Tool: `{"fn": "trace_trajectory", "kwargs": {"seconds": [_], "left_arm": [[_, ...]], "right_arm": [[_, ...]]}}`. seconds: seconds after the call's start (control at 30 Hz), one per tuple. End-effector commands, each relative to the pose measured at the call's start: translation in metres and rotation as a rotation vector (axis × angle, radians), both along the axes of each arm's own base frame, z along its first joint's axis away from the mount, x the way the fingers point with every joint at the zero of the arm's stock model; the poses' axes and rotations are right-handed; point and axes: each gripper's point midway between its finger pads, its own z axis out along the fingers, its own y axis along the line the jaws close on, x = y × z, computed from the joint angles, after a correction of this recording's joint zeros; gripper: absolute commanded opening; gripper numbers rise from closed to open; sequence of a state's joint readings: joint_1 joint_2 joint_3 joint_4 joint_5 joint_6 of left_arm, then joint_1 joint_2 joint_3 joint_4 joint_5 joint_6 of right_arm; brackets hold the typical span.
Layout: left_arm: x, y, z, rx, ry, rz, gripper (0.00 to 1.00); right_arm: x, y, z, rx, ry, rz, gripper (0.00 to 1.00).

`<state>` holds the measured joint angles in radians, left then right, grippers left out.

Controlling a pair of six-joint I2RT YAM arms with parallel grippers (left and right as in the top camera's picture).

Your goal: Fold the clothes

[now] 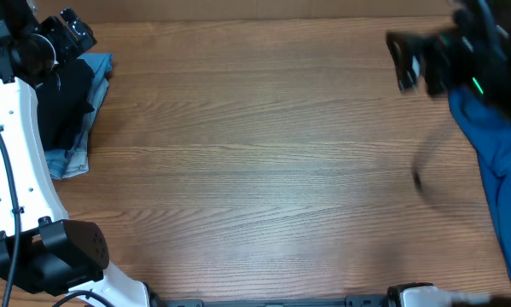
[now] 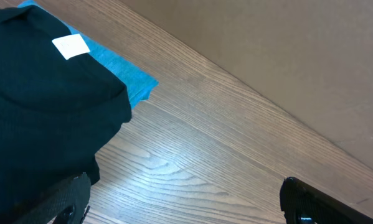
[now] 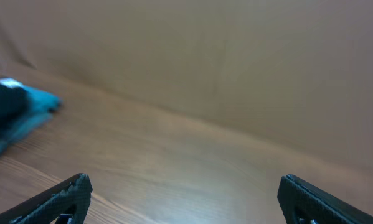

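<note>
Jaws spread wide and empty on left gripper point(image 2: 183, 186) and right gripper point(image 3: 183, 183). Crumpled in a heap at the table's point(image 1: 255, 170) left edge, atop light-blue denim point(image 1: 67, 159): black T-shirt point(image 1: 67, 98), plain, thin, white tag point(image 2: 70, 46) facing up.

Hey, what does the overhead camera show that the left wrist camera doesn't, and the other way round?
Only overhead: the bright blue garment at the table's right edge, and the right arm, blurred, near it. Only left wrist: the small white tag on the black T-shirt. Both: that T-shirt lying on light-blue fabric at the left, and the bare wooden table.
</note>
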<state>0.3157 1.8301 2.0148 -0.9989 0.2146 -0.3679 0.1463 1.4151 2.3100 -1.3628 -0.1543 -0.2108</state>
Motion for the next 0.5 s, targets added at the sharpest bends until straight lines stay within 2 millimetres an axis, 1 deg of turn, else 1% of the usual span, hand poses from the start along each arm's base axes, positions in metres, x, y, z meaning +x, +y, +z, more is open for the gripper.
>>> {"fn": "trace_trajectory", "kwargs": {"seconds": [0.0,0.07,0.1,0.13,0.17,0.2,0.27,0.3,0.37,0.47], "left_arm": [[0.001,-0.003,-0.001,-0.020,-0.001,-0.002,1.00],[0.001,-0.003,-0.001,-0.020,-0.001,-0.002,1.00],[0.001,-0.003,-0.001,-0.020,-0.001,-0.002,1.00],[0.001,-0.003,-0.001,-0.020,-0.001,-0.002,1.00],[0.001,-0.003,-0.001,-0.020,-0.001,-0.002,1.00],[0.001,-0.003,-0.001,-0.020,-0.001,-0.002,1.00],[0.001,-0.003,-0.001,-0.020,-0.001,-0.002,1.00],[0.001,-0.003,-0.001,-0.020,-0.001,-0.002,1.00],[0.001,-0.003,-0.001,-0.020,-0.001,-0.002,1.00],[0.001,-0.003,-0.001,-0.020,-0.001,-0.002,1.00]], "right_arm": [[-0.070,0.008,0.036,0.019,-0.147,0.076,1.00],[-0.109,0.001,0.043,0.029,-0.205,0.084,1.00],[-0.131,-0.003,0.040,0.035,-0.230,0.090,1.00],[-0.147,-0.007,0.033,0.037,-0.238,0.093,1.00],[-0.159,-0.010,0.025,0.037,-0.238,0.094,1.00],[-0.173,-0.013,0.012,0.037,-0.238,0.094,1.00],[-0.196,-0.019,-0.019,0.037,-0.236,0.094,1.00],[-0.202,-0.021,-0.033,0.037,-0.238,0.094,1.00],[-0.209,-0.023,-0.057,0.035,-0.231,0.093,1.00],[-0.211,-0.023,-0.095,0.032,-0.216,0.093,1.00]]}}
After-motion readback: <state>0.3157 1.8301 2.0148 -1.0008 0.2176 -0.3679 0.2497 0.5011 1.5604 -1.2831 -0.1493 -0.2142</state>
